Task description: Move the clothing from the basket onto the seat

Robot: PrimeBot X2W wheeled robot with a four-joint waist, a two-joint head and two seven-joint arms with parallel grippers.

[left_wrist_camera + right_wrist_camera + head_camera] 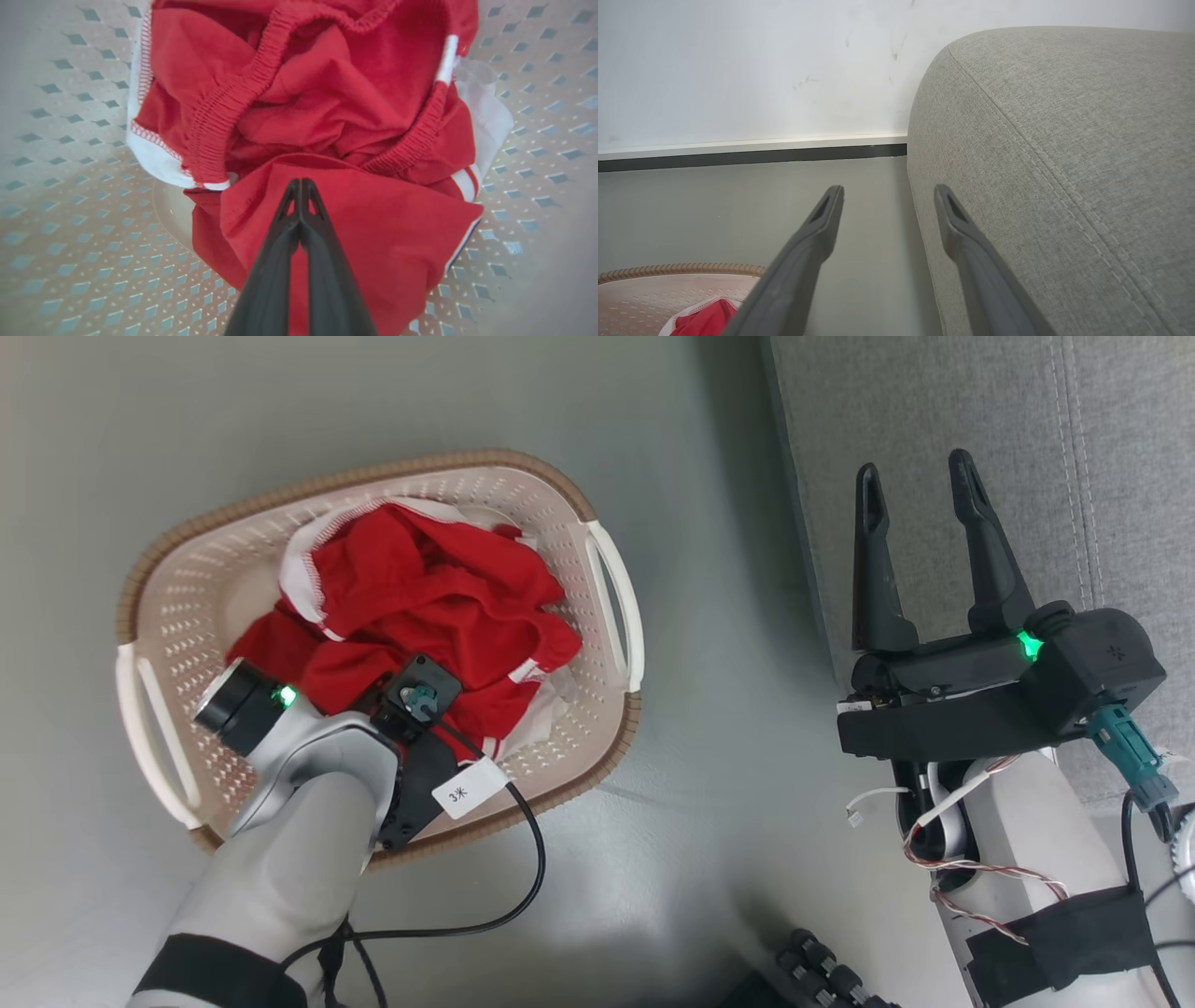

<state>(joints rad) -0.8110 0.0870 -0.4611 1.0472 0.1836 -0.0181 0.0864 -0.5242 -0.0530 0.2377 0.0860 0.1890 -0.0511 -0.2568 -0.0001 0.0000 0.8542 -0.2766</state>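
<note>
Left gripper (301, 196): jaws shut, tips pressed into a top fold of the red clothing (327, 93). It reads as a thin pinch of fabric; can't tell how much is caught. The arm comes in steeply from above. That makes sense, since the pile is loose and crumpled and a raised fold is the one edge worth pinching.

All the red I see sits inside the laundry basket (373, 476), bunched mid-basket, with white trim at the far-left side and a white piece at the right. The basket stands on the floor (700, 803), near the sofa (1102, 476) but not touching it, so the carry is short.

Right gripper (915, 467): jaws wide apart with nothing between them, hovering at the sofa's edge, well apart from the basket. My read is that it's parked there to keep the left arm's path free, maybe staged to help at the drop.

Step in hand: grasp made, lift not yet begun. The task is at its start.

Risks:
- The cloth is soft, so a thin pinch may slip.
- The elastic bands look interlaced, so one pull may drag the whole tangle.
- The basket looks light and may tip or slide if fabric snags a perforation.

Next move: lift straight up until the hem clears the brown rim, then swing to the robot's right.
</note>
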